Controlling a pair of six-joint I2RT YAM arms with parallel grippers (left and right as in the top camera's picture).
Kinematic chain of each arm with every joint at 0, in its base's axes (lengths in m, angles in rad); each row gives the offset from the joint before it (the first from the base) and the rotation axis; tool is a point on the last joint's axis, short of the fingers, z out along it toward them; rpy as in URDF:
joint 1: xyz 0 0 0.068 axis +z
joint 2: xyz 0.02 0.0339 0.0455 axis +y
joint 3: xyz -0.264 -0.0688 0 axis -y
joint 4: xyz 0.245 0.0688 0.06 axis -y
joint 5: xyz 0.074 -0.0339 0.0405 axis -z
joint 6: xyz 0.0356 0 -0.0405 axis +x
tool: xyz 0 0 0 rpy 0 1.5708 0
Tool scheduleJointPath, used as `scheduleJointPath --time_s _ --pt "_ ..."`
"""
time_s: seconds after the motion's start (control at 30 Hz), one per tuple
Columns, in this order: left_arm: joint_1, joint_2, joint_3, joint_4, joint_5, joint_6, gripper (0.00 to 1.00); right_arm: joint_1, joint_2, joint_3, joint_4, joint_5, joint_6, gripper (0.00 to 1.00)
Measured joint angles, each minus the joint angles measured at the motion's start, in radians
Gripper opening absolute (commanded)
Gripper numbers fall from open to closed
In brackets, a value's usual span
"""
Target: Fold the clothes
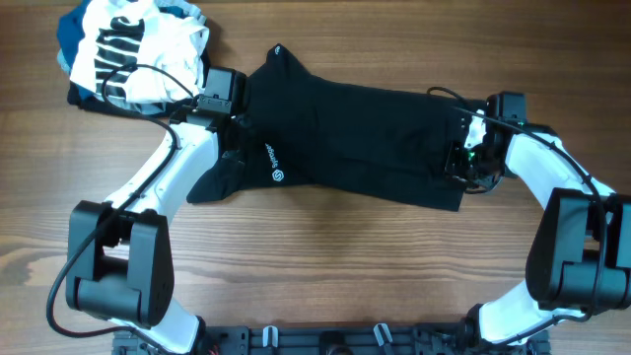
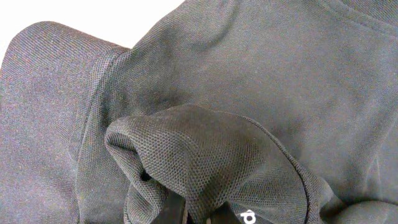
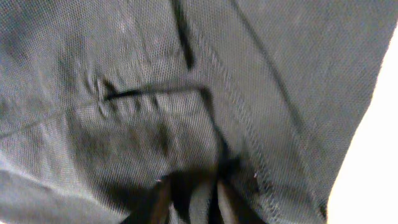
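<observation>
The black garment (image 1: 365,138) lies spread across the middle of the table, with a small white logo (image 1: 279,177) and lettering near its left end. My left gripper (image 1: 231,140) is at the garment's left edge and shut on a bunched fold of it (image 2: 205,208). The fabric drapes over the jaws and hides most of them, and the logo (image 2: 249,218) shows beside them. My right gripper (image 1: 463,158) is at the garment's right edge and closing on the hemmed fabric (image 3: 193,199). The garment fills both wrist views (image 3: 155,93).
A white garment with black stripes (image 1: 138,44) lies piled on blue folded clothing (image 1: 71,39) at the far left corner, just behind my left arm. The wooden table (image 1: 325,266) extends in front of the garment.
</observation>
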Motion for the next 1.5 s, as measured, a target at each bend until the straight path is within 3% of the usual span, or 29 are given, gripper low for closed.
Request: scheduleJointPath --time_s 0.07,0.27,0.4,0.67,0.8,0.87,0.97,1.0,1.13,1.33,1.5 --pt "0.000 0.000 0.000 0.000 0.000 0.000 0.04 0.000 0.000 0.000 -0.013 -0.007 -0.005 0.04" --pt "0.000 0.000 0.000 -0.005 0.000 0.000 0.04 0.000 -0.016 0.017 -0.019 -0.012 -0.005 0.04" --pt "0.000 -0.011 0.000 -0.040 0.000 0.003 0.04 -0.007 -0.116 0.100 -0.091 -0.013 -0.005 0.04" --pt "0.000 -0.368 0.031 -0.290 0.064 0.006 0.04 -0.151 -0.420 0.148 -0.282 -0.013 -0.012 0.04" --pt "0.000 -0.515 0.033 -0.379 0.075 0.006 0.04 -0.175 -0.488 0.150 -0.365 -0.013 -0.036 0.05" --pt "0.000 -0.532 0.034 -0.407 0.079 0.006 0.04 -0.174 -0.489 0.150 -0.383 -0.016 -0.051 0.16" --pt "0.000 -0.524 0.034 -0.438 0.109 0.006 0.04 -0.159 -0.485 0.146 -0.363 -0.029 -0.082 0.48" --pt "-0.004 -0.515 0.034 -0.444 0.120 0.006 0.04 -0.144 -0.478 0.139 -0.343 -0.040 -0.097 0.51" --pt "-0.059 -0.456 0.035 -0.462 0.138 0.006 0.04 -0.061 -0.402 0.103 -0.228 -0.069 -0.124 0.62" --pt "-0.093 -0.390 0.035 -0.467 0.151 0.002 0.04 0.069 -0.151 0.097 -0.037 -0.081 -0.085 0.68" --pt "-0.093 -0.389 0.035 -0.467 0.151 -0.002 0.04 0.142 0.015 0.097 0.036 -0.082 -0.055 0.65"
